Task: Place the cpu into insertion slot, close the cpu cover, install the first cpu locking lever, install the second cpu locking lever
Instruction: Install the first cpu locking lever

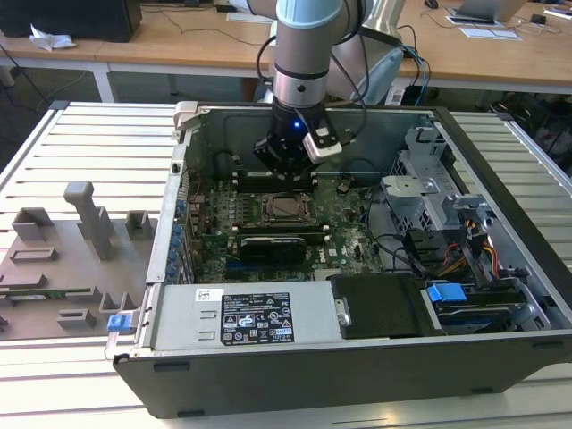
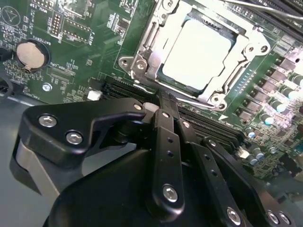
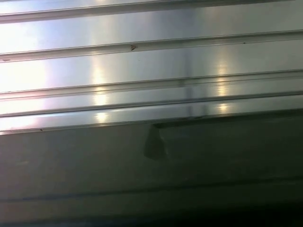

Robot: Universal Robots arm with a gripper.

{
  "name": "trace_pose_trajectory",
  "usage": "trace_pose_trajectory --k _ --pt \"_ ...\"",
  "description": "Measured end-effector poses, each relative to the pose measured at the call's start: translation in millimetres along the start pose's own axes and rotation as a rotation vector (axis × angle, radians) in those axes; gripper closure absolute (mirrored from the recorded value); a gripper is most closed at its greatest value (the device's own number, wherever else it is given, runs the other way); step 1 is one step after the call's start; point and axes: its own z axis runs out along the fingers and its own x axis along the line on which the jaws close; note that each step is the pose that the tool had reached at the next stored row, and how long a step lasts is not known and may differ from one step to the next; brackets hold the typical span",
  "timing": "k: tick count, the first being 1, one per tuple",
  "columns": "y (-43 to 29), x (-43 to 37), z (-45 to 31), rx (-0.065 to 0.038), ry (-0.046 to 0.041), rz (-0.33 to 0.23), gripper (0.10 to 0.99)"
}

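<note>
Cpu (image 2: 198, 53) sits in the slot (image 2: 142, 56) with the cover (image 2: 242, 53) down around it, so we judge the levers remain: our claw (image 2: 163, 101), fingers together on nothing, should press squarely beside the socket, not the chip.

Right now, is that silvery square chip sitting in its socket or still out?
In. The cpu lies flat inside the insertion slot, with the cpu cover framing it; the gripper is beside it.
</note>
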Motion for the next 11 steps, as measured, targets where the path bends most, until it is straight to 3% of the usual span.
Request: trace_pose_trajectory --k 4,11 --pt "-4.0 -1.4 1.5 0.000 -0.0002 0.000 0.980" --pt "-4.4 -3.4 4.1 0.000 0.0000 0.000 0.980"
